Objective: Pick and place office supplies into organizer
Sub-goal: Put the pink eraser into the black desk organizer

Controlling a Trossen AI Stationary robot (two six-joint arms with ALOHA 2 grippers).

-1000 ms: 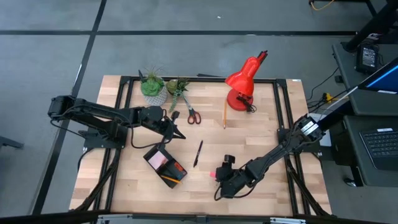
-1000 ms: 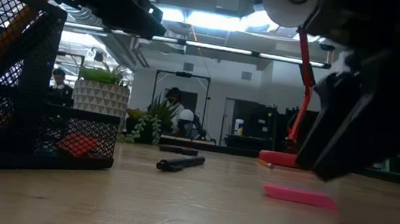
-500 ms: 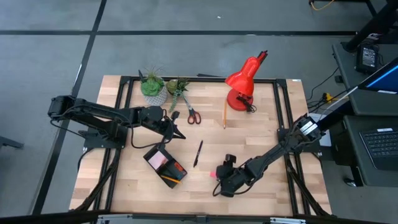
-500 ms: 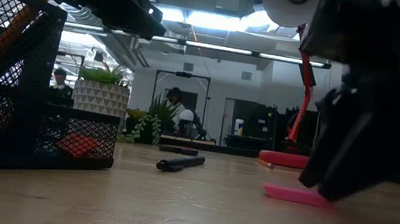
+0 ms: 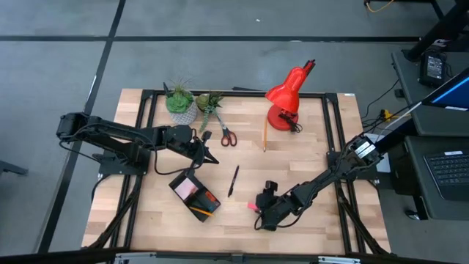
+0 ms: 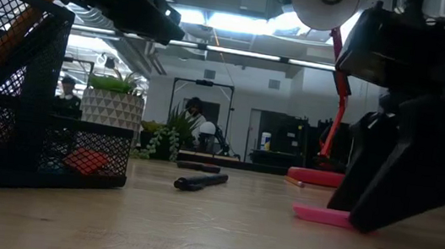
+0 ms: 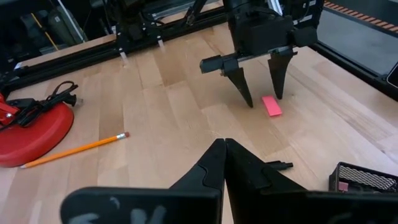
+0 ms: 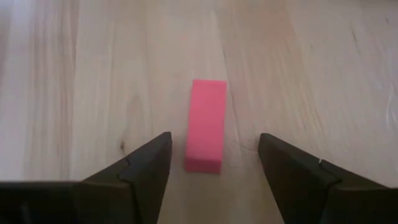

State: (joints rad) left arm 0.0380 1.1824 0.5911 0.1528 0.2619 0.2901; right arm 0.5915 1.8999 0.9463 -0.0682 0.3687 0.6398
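A pink eraser (image 8: 207, 134) lies flat on the wood near the table's near edge. My right gripper (image 8: 214, 144) is open and low over it, one finger on each side with a gap to the eraser on both. The left wrist view also shows the right gripper (image 7: 262, 99) beside the eraser (image 7: 271, 104). My left gripper (image 7: 224, 146) is shut and empty and hangs above the table's middle left, by the organizer (image 5: 194, 192). That black mesh organizer holds a pink pad and an orange pencil. A black pen (image 5: 233, 180), red-handled scissors (image 5: 227, 136) and a pencil (image 5: 264, 133) lie loose.
A red desk lamp (image 5: 288, 95) stands at the far edge, right of middle. Two potted plants (image 5: 179, 103) stand at the far left. The low view shows the organizer (image 6: 2, 114) close on the left and the pen (image 6: 201, 181) mid-table. Bare wood lies around the eraser.
My right gripper has come down toward the table over the pink eraser, so its open fingers now stand low on either side of it. The eraser has stayed where it was.
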